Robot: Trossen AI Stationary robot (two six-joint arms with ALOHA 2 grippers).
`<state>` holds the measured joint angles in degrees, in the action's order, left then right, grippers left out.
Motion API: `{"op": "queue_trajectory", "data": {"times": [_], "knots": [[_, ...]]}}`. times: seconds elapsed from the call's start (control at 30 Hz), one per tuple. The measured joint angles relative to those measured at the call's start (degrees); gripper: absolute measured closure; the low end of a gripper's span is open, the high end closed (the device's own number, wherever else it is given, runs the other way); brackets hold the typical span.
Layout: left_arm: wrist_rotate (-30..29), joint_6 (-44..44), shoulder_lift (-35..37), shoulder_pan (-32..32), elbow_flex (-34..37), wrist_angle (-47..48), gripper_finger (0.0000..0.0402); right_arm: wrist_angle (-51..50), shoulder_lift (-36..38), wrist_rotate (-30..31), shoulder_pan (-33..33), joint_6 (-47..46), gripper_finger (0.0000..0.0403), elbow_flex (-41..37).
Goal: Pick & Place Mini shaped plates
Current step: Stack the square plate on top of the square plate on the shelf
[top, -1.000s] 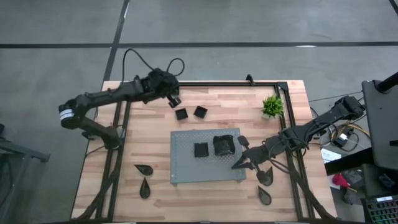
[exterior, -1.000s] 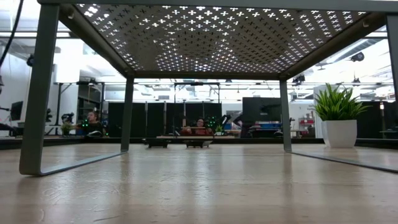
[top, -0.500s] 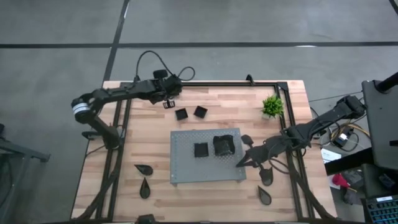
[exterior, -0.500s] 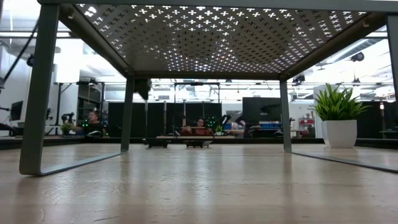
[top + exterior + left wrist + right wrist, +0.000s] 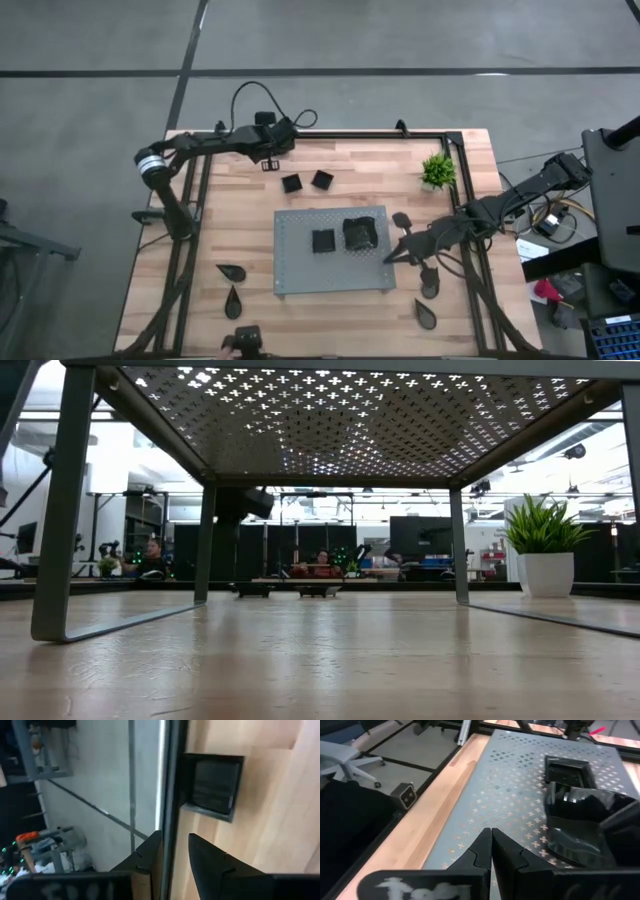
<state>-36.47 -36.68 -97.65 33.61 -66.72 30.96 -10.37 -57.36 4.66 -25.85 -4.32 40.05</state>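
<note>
Pale wooden planks make up the surface (image 5: 250, 230) in the high view, with the grey perforated board (image 5: 300, 265) near its middle carrying 2 black plates, a small square plate (image 5: 323, 241) and a larger wavy-edged plate (image 5: 360, 233) just beside it. 2 more square plates (image 5: 306, 182) sit beyond the board, 2 teardrop plates (image 5: 231, 285) lie at the near left and 2 teardrop plates (image 5: 421, 270) at the right. A potted plant (image 5: 437, 171) stands near the far right corner. The left pincer (image 5: 270, 163) hovers by the far edge; the right pincer (image 5: 392, 257) sits at the board's right edge.

Low view: the board's legs frame the plant (image 5: 543, 550) and people seated far behind.

Left wrist view: its fingers (image 5: 210, 862) stand slightly apart.

Right wrist view: its fingers (image 5: 487, 851) are pressed together over the board (image 5: 520, 795), holding nothing.
</note>
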Motion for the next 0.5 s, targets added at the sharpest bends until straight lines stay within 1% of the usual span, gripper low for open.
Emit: {"op": "queue_trajectory", "data": {"times": [0.13, 0.23, 0.37, 0.5], "knots": [[3.40, -0.70, -1.33, 0.37, 0.00, -1.11, 0.0315, 0.00, -0.02, 0.11, -0.02, -0.22, 0.0394, -0.04], [3.58, -0.35, -2.21, 0.67, 0.02, -1.23, 0.0321, 0.01, -0.02, 0.12, -0.01, -0.45, 0.0394, -0.04], [7.03, 0.71, -3.22, 0.69, 0.18, -2.06, 0.0327, 0.04, -0.02, 0.34, -0.02, -0.43, 0.0394, -0.06], [7.66, 1.00, -4.40, 0.86, 0.28, -2.05, 0.0329, 0.04, -0.02, 0.53, 0.00, -0.37, 0.0394, -0.21]]}}
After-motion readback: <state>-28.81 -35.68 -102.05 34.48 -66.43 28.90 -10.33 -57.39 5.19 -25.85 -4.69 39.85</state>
